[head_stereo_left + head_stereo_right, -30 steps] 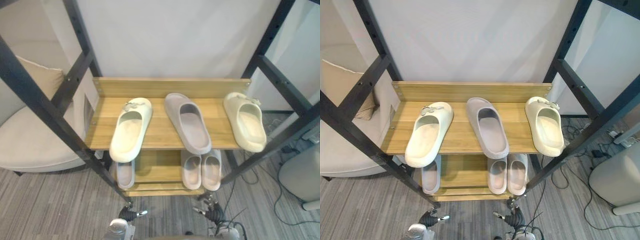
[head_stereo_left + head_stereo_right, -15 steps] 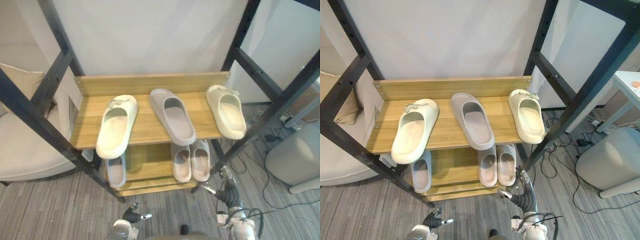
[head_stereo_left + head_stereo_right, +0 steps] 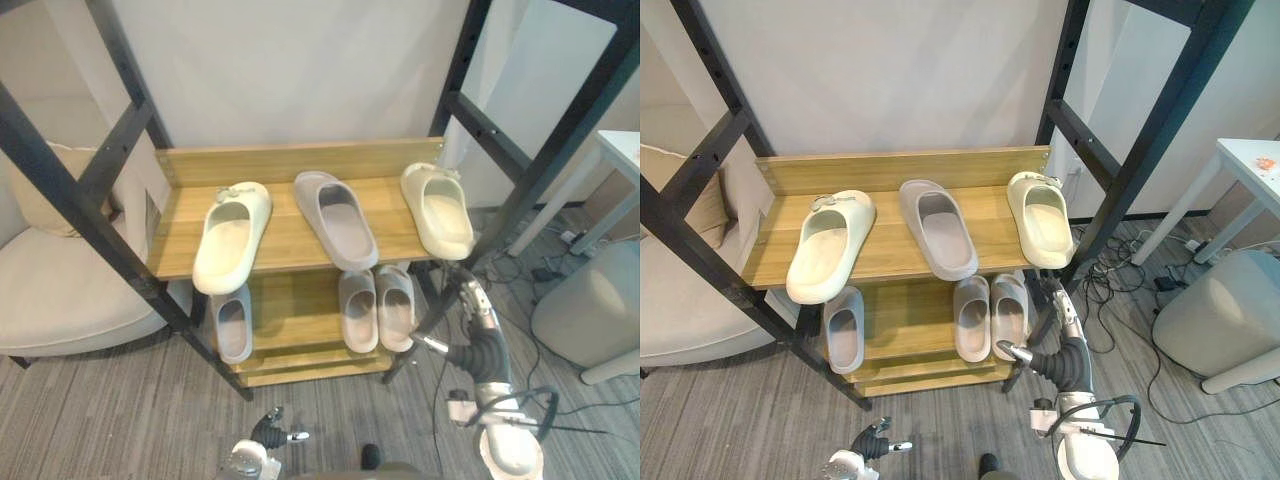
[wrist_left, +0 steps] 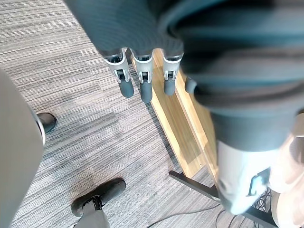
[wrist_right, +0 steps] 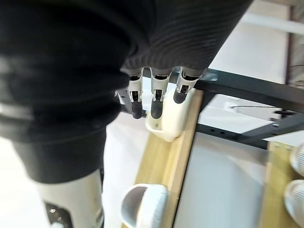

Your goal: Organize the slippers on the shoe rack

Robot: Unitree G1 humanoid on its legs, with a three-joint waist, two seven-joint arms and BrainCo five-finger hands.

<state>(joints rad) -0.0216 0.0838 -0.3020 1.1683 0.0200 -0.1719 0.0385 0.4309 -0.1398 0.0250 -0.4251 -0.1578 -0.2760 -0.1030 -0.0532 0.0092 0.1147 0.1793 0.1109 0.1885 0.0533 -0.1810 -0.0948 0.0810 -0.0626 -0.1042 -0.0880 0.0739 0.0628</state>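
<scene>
wooden shoe rack (image 3: 290,240): 2 cream slippers (image 3: 232,236), 4 grey slippers (image 3: 336,218).

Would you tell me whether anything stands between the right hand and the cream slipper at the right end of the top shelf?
Nothing visibly does: the right wrist view shows the cream slipper straight past the right hand's open fingers. The black frame bar slants close beside that path, though.
</scene>
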